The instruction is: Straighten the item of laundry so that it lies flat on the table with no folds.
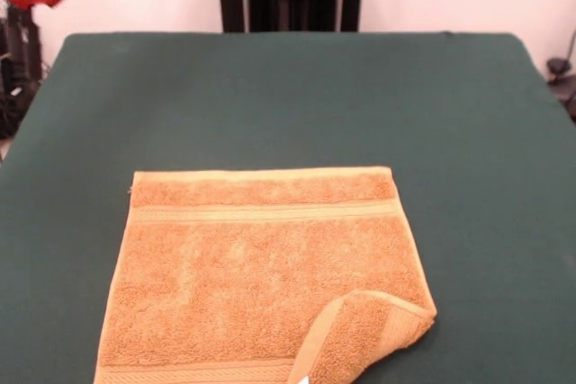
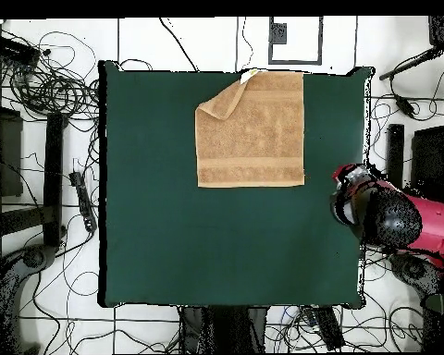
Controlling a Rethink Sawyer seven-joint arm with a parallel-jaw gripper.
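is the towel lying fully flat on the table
No, one corner of the towel is folded back over itself on the table.

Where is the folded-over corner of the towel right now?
Front view: the orange-tan terry towel's folded corner lies at its near right, on the dark green table.

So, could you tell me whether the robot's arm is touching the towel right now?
Apart. The overhead view shows the arm off the table's edge, with bare green cloth between it and the towel.
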